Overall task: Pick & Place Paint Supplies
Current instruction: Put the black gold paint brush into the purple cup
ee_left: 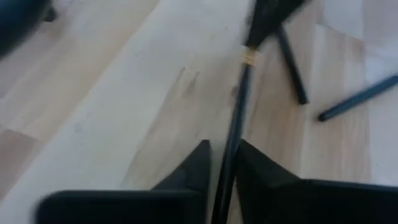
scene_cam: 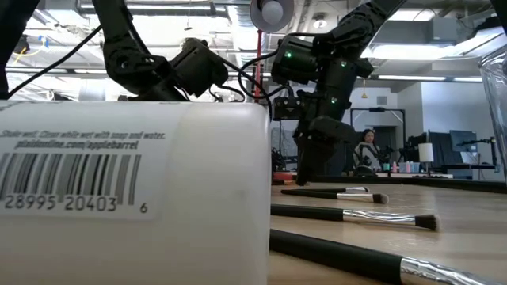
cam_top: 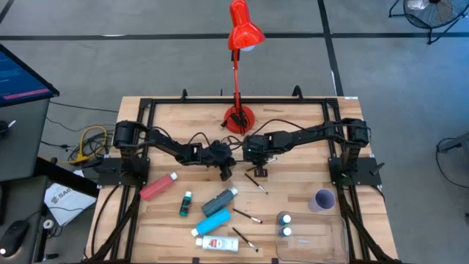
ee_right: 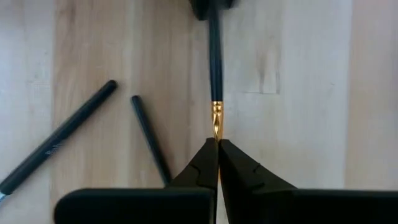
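My two grippers meet at the table's middle, in front of the lamp's base. A thin dark paintbrush with a gold ferrule runs between them. My left gripper is shut on its handle, and my right gripper is shut on its ferrule end. Toward the near edge lie a pink-red bottle, a teal bottle, a grey-blue tube, a blue bottle, a white bottle and loose brushes. The white bottle hides my left gripper's fingers in the low view. My left gripper pinches the brush's dark handle between its two fingers, slanting down from the table's left. The handle runs on past the fingertips toward my right gripper. My right gripper pinches the brush just past the gold ferrule, at the bristle end, pointing steeply down. Its fingers hide the bristles.
The red lamp stands at the far middle. A lilac cup and a clear tray with two white-capped bottles sit near right. More brushes lie beside the held one.
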